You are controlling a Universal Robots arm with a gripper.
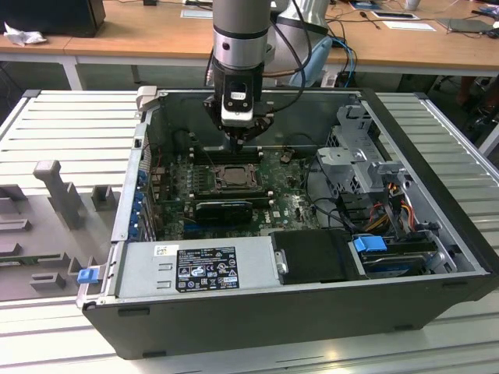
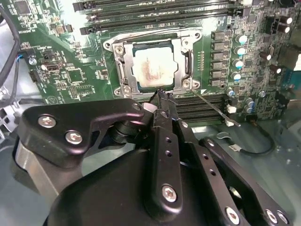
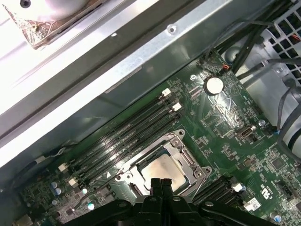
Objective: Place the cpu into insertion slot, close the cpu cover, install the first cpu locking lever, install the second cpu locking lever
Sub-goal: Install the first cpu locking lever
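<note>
The pale square cpu [image 2: 151,67] lies flat in the insertion slot [image 1: 216,176] on the green motherboard. The silvery cpu cover [image 2: 186,63] lies down around it, framing the chip. A thin wire locking lever [image 2: 214,107] sticks out slantwise from one corner of the socket, away from its side. My gripper [image 2: 160,94] is shut with nothing between its fingertips, which hover just over the socket's edge near that corner. The first wrist view puts the gripper [image 3: 161,181] right above the cpu [image 3: 162,170]. Seen from outside, the gripper [image 1: 240,142] hangs over the socket inside the open computer case.
Black memory slots [image 3: 127,129] run along both sides of the socket. A long black card [image 1: 224,209] sits just in front of it. The case holds a grey power supply [image 1: 191,269] at the front left, and a drive cage [image 1: 366,164] and cables [image 1: 394,202] on the exterior view's right. The case wall [image 3: 141,61] is close behind.
</note>
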